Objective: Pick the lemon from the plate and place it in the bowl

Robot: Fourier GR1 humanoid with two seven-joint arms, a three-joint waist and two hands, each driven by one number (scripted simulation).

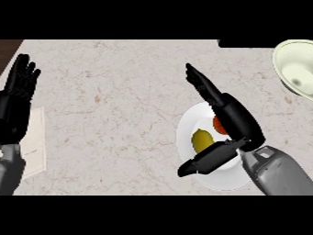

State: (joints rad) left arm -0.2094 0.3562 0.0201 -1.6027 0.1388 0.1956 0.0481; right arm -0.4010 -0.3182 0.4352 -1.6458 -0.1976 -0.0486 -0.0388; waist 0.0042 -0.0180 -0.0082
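Observation:
A yellow lemon (201, 140) lies on a white plate (187, 126) near the counter's front right. A red round thing (220, 125) sits beside the lemon on the same plate, partly hidden by my right hand (235, 118). That hand hovers over the plate with fingers straight, pointing up and left, and the thumb spread below the lemon; it is open and holds nothing. A pale cream bowl (306, 71) stands at the far right edge. My left hand (11, 103) rests open at the left edge, fingers up.
A pale rectangular mat or board (35, 147) lies at the left by my left forearm. The marble counter ends in a dark strip at the top and left.

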